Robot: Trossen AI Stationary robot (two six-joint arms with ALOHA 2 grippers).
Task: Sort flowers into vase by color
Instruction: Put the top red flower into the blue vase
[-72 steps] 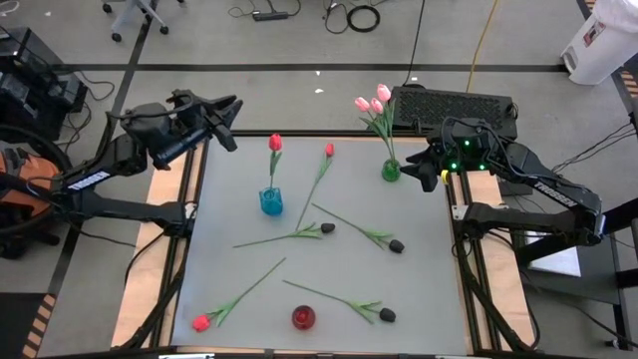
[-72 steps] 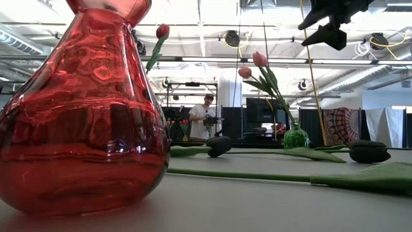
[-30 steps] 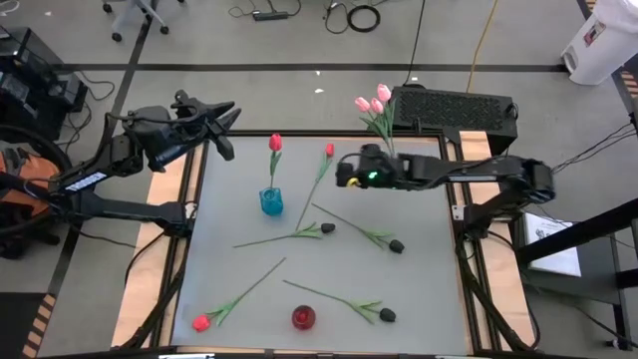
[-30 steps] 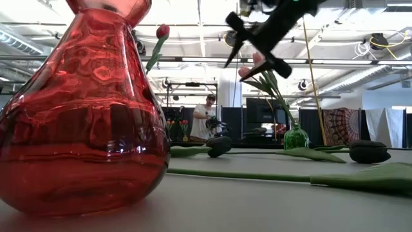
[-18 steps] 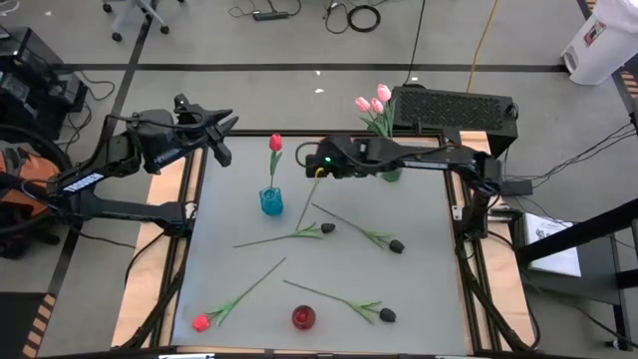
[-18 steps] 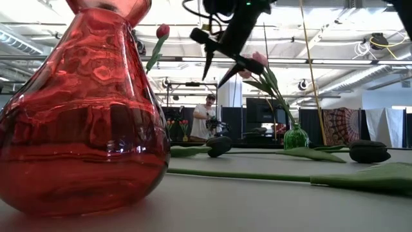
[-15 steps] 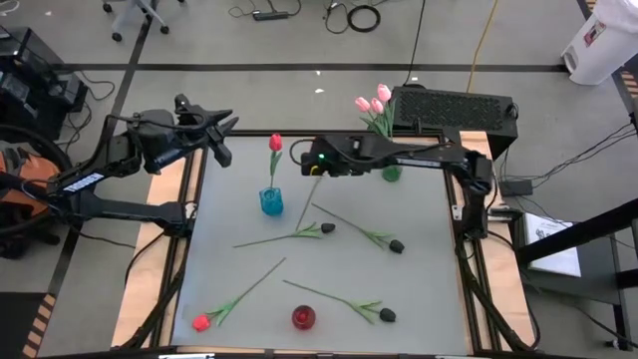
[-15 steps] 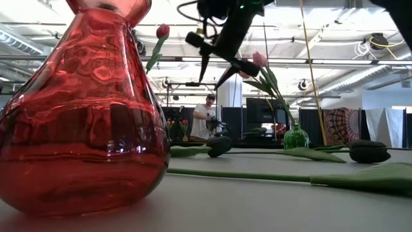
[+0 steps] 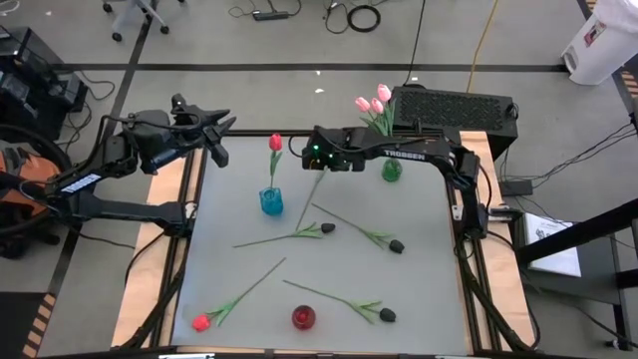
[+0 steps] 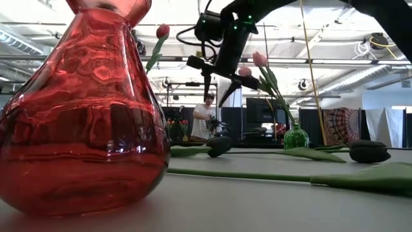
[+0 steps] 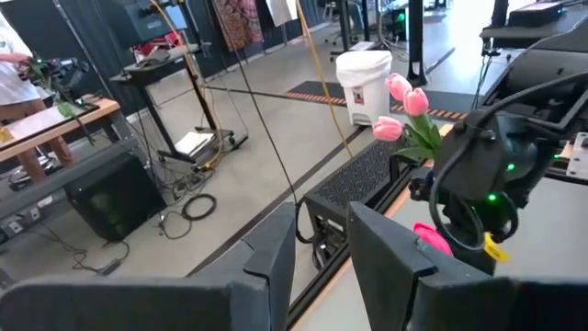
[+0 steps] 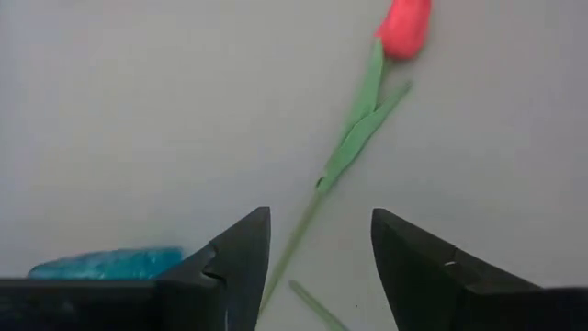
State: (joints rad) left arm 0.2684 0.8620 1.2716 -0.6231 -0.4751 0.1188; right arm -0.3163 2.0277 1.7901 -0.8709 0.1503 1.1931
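Note:
A red tulip (image 12: 404, 23) lies flat on the table, its stem (image 9: 310, 191) running toward the near edge. My right gripper (image 12: 319, 221) hangs open above that stem, pointing steeply down and well clear of the table (image 10: 214, 90). One red tulip (image 9: 276, 144) stands in the blue vase (image 9: 271, 201). Pink tulips (image 9: 374, 102) stand in the green vase (image 9: 391, 171). Black tulips (image 9: 327, 228) (image 9: 396, 245) (image 9: 386, 315) and another red one (image 9: 201, 322) lie on the table. My left gripper (image 9: 217, 140) waits open over the far left corner.
A red vase (image 9: 303, 317) stands near the front edge and fills the left of the low view (image 10: 84, 116). A black box (image 9: 454, 108) sits behind the far right corner. The blue vase (image 12: 110, 263) stands close beside my right gripper.
My right gripper has swung along the far side toward the table's left, from beside the green vase to above the lying red tulip. It has also tipped further downward and sunk a lot.

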